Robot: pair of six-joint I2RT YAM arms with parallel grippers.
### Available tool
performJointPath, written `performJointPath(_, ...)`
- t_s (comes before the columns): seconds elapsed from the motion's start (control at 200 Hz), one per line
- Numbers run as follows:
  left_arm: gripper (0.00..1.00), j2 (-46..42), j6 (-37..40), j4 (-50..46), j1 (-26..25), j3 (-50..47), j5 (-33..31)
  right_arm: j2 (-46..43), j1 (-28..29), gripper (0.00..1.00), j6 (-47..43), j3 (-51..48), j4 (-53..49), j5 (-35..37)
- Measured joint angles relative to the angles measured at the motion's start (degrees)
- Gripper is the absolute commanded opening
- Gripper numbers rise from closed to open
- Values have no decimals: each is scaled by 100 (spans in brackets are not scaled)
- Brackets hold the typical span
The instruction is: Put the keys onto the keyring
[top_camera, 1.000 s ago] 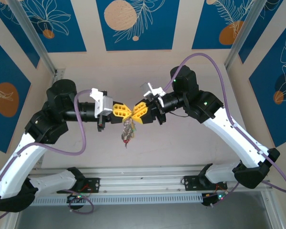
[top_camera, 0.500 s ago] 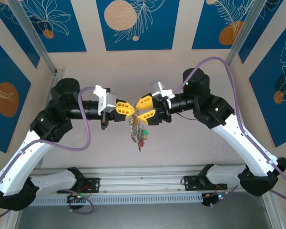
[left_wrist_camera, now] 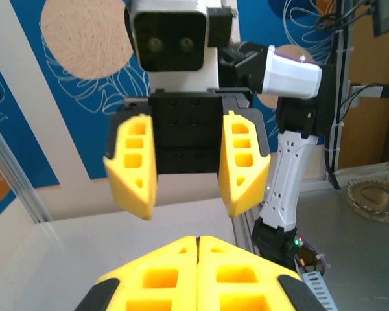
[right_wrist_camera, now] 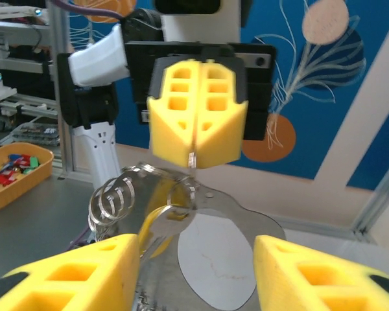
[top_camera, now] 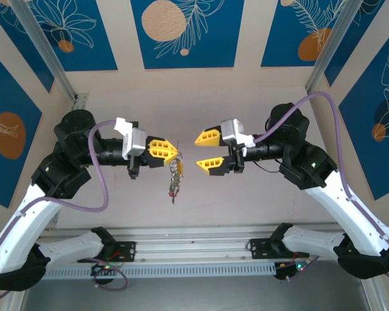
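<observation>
Your left arm and right arm, white and black, reach toward each other above a pale table and face head-on over its middle.

The left gripper has its yellow fingers pressed flat together. In the right wrist view they pinch the edge of a flat silver plate at the top of the keyring.

The right gripper sits just beside the left one without touching it. Its jaws are partly spread, with nothing between them.

The keyring hangs in mid-air below the left fingertips, well apart from the tabletop, as a flat metal plate with an oval hole.

The keys dangle from the plate in a tight bunch. Small coiled rings and a yellow tag sit among the metal blades. You cannot tell from here whether every key is threaded on.

Expect a light load. The plate is probably stiff, and bare metal is likely to slide against the pads. The bunch will likely swing and twist with any quick move.

The best hold for your free gripper looks like the bare plate, close beside the left pinch and away from the cluster of keys. Close squarely across the plate so it does not twist out.
</observation>
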Motion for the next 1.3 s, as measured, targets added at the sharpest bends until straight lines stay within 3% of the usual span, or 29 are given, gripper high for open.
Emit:
performJointPath(0.445, 0, -136, -682, 981, 0, -437, 310, 50, 105, 40, 151, -186, 839, -378)
performJointPath(1.14, 0, -262, -1161, 2179, 26, -1126, 461, 481, 306, 32, 599, -59, 1172, -439)
performJointPath(1.3, 0, -271, -1318, 2479, 52, -1198, 538, 485, 306, 24, 608, -55, 1180, -439)
